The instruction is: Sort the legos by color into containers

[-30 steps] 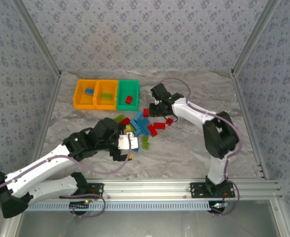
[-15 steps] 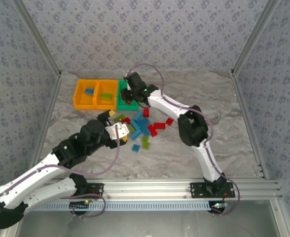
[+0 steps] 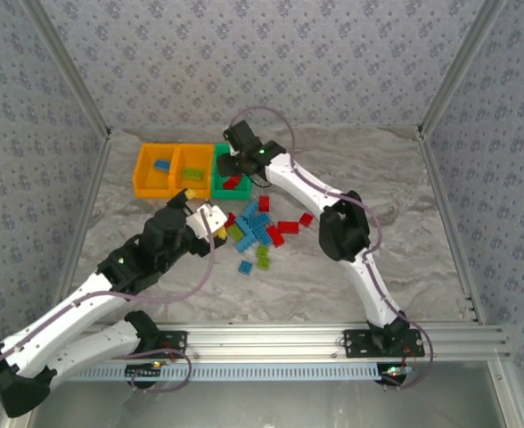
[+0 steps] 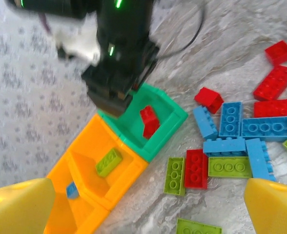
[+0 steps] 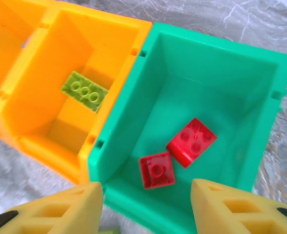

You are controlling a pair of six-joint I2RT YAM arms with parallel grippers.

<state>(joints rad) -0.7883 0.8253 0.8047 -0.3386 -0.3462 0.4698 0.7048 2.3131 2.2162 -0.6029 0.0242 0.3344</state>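
The containers stand in a row at the back left: two orange bins (image 3: 153,169) (image 3: 191,169) and a green bin (image 3: 232,174). My right gripper (image 3: 230,164) hangs open over the green bin (image 5: 216,83), with two red bricks (image 5: 156,170) (image 5: 191,142) lying loose inside. One orange bin holds a lime brick (image 5: 84,91), the other a blue brick (image 4: 72,190). The loose legos (image 3: 257,230) lie in a pile mid-table. My left gripper (image 3: 210,212) is open and empty above the pile's left edge, over a lime brick (image 4: 174,175) and a red brick (image 4: 196,168).
The right arm (image 3: 311,187) reaches across the back of the pile. Metal frame rails (image 3: 93,178) and patterned walls close the table on three sides. Bare marbled table (image 3: 405,250) lies right of the pile.
My right gripper swung from the red bricks at the pile to above the green bin and opened, and a small red brick now lies inside. My left gripper moved up toward the bins.
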